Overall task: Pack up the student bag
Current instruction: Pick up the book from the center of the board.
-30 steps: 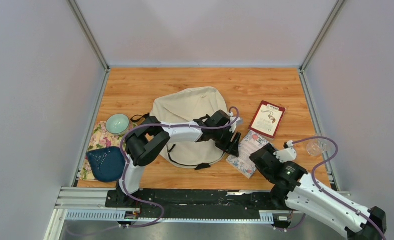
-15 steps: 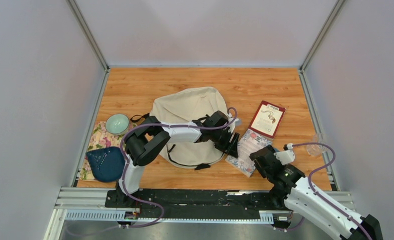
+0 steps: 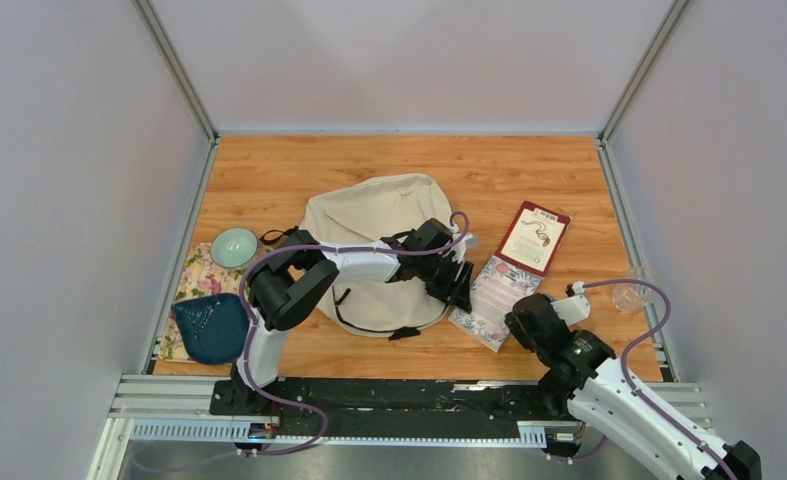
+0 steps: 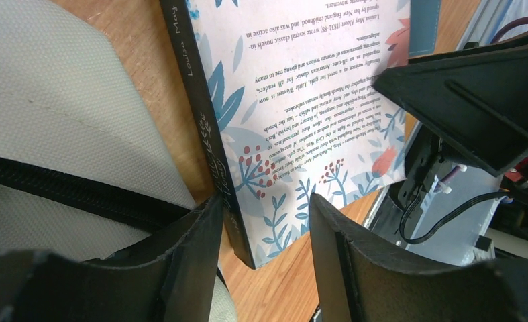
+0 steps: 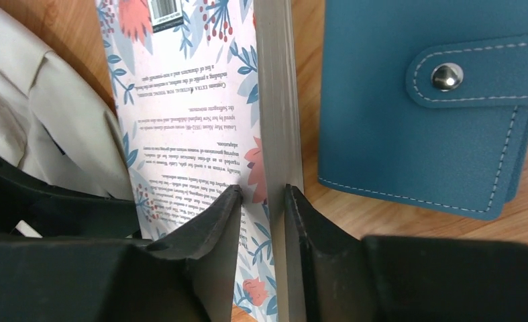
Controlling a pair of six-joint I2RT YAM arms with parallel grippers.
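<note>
Centrally on the table lies the student bag (image 3: 374,215). Its long axis runs near to far, with the rounded end far and black strap loops at its near edge. The left gripper (image 4: 261,211) sits just beside the bag's right near edge, jaws spread astride the spine corner of a floral book (image 3: 491,298). The right gripper (image 5: 264,198) is farther right and nearer, apart from the bag. Its jaws are narrow about the book's page edge; whether they pinch it I cannot tell. The left arm (image 3: 354,265) hides part of the bag's near half. A blue wallet (image 5: 415,100) just right of the book is cut off.
</note>
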